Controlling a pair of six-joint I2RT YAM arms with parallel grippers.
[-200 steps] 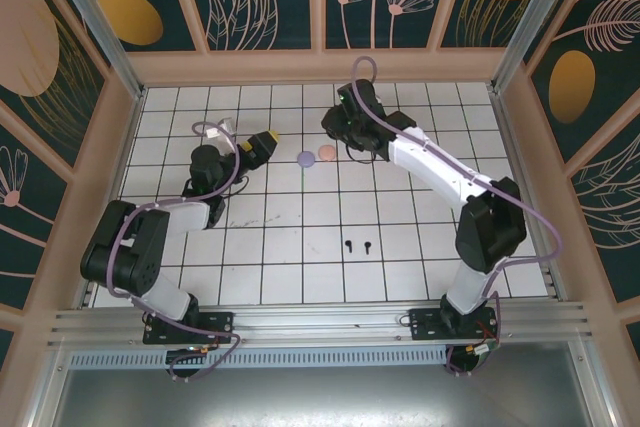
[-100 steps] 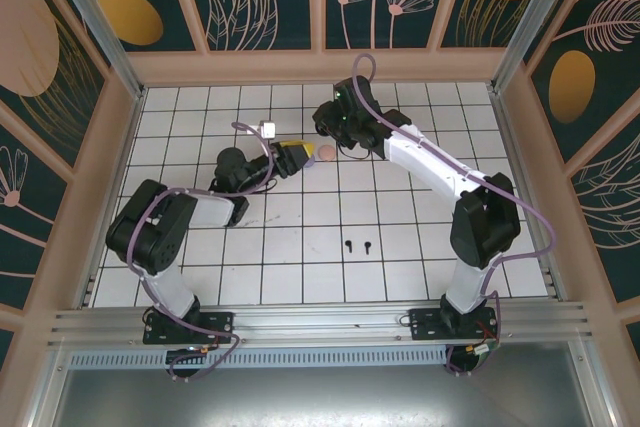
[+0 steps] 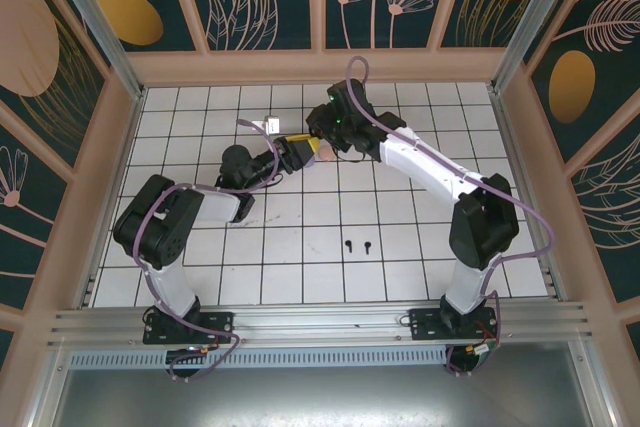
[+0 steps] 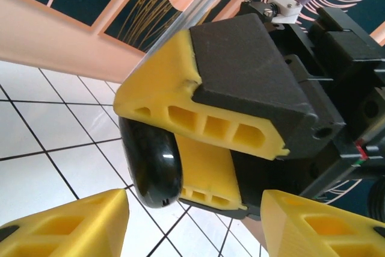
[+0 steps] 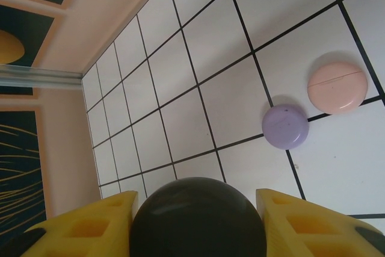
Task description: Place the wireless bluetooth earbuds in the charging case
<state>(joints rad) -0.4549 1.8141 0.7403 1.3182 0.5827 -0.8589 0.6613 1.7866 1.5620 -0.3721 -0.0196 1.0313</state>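
Observation:
My right gripper (image 5: pixel 195 221) is shut on a round black charging case (image 5: pixel 198 218), held up above the tiled floor at the back middle. My left gripper (image 4: pixel 195 227) faces it at close range with its yellow fingertips (image 4: pixel 72 227) apart and nothing between them. The black case (image 4: pixel 150 167) sits edge-on between the right gripper's yellow fingers, just beyond my left fingertips. In the top view the left gripper (image 3: pixel 300 153) and the right gripper (image 3: pixel 318 137) almost meet. Two black earbuds (image 3: pixel 348 246) lie on the floor nearer the arm bases, the second (image 3: pixel 367 244) just right of the first.
A lilac case (image 5: pixel 285 126) and a pink case (image 5: pixel 337 86) lie shut side by side on the tiles under the two grippers. Wooden walls (image 3: pixel 320 67) ring the tiled floor. An aluminium rail (image 3: pixel 320 322) runs along the near edge.
The left arm has swung right and forward up to the right gripper, and its jaws have narrowed. The right gripper has shifted slightly left, still holding the black case.

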